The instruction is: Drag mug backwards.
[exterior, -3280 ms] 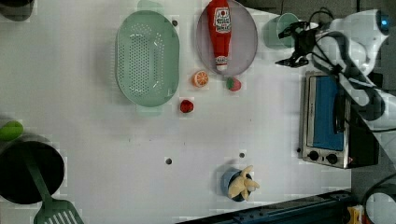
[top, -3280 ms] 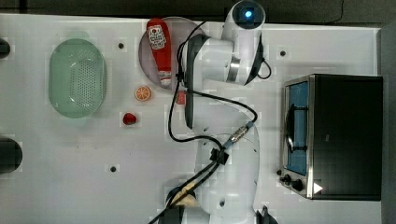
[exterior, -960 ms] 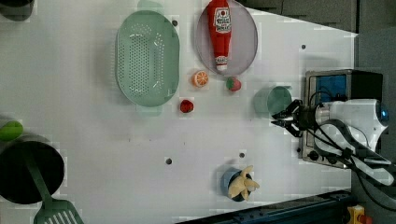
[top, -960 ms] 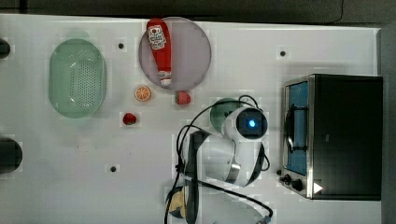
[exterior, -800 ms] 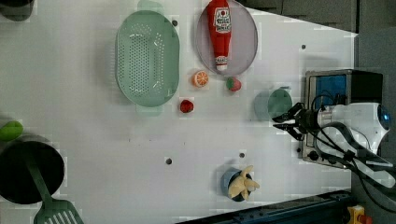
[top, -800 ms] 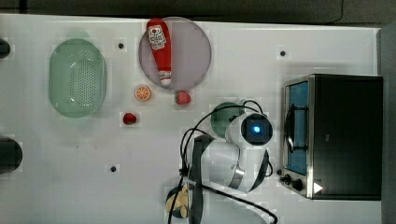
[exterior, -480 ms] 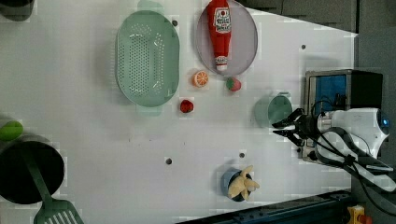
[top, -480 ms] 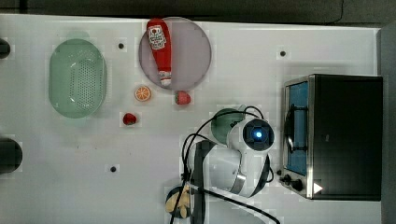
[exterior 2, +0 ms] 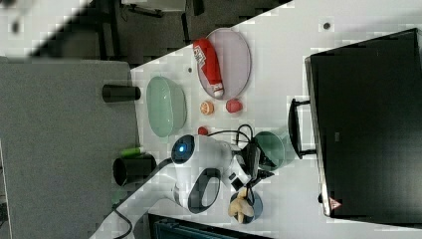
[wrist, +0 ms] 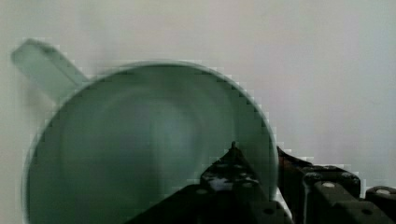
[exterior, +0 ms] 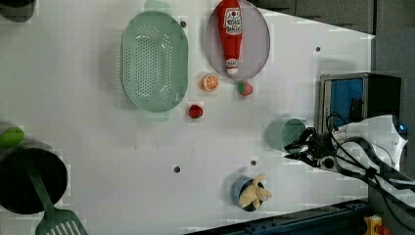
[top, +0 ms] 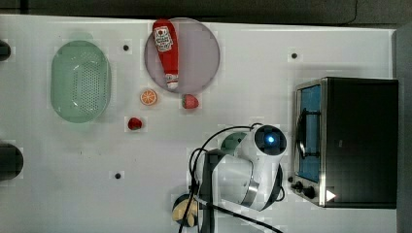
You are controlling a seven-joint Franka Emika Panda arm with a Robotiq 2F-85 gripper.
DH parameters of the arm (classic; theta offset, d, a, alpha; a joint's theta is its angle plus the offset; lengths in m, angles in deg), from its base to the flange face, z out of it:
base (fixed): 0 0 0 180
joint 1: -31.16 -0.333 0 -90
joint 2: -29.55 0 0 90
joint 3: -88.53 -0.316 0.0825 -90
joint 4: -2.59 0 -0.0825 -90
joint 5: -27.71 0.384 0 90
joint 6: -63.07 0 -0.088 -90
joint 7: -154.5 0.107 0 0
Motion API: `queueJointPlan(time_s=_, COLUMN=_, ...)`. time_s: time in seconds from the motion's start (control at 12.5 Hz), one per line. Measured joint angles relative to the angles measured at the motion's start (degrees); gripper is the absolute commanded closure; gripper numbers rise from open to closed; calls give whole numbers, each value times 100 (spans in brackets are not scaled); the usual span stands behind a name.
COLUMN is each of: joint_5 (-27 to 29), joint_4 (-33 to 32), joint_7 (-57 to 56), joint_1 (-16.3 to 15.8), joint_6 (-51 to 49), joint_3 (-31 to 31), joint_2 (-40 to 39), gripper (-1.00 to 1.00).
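Arm at the mug's rim, drag apparently near its end.

The white worktop (top: 73, 160) carries a toaster oven (top: 347, 141), a pale-green colander (top: 80, 80), and a purple plate (top: 194, 56) with a ketchup bottle (top: 165, 51) lying on it. The green mug (exterior: 285, 133) stands upright just beside the oven's glass door, at the left view's right. In the wrist view the gripper (wrist: 259, 161) straddles the mug's wall, one finger inside the cup and one outside, jaws narrowly parted; whether they are pinching or letting go I cannot tell. I judge the step to be the finish of the drag; next would be freeing the rim and lifting straight up without tipping the mug.
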Motion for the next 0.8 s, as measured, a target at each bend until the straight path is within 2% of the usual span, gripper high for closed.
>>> queueJointPlan(time_s=0.16, joint_5=44, joint_4=101, joint_7=0, joint_1=-2, joint_6=-333, joint_3=-6, joint_2=-36, gripper=59)
queueJointPlan(time_s=0.48, joint_5=-9, joint_4=22, joint_7=11, joint_1=-81, joint_6=-383, joint_3=65, joint_2=62, gripper=-29)
queueJointPlan(time_s=0.72, joint_5=-141, joint_4=157, joint_7=-78, joint_1=-41, joint_6=-831, joint_3=64, joint_2=413, gripper=-96)
queueJointPlan(time_s=0.8, joint_5=-153, joint_4=257, joint_7=-361, joint_1=-34, joint_6=-1058, joint_3=27, joint_2=651, gripper=-100)
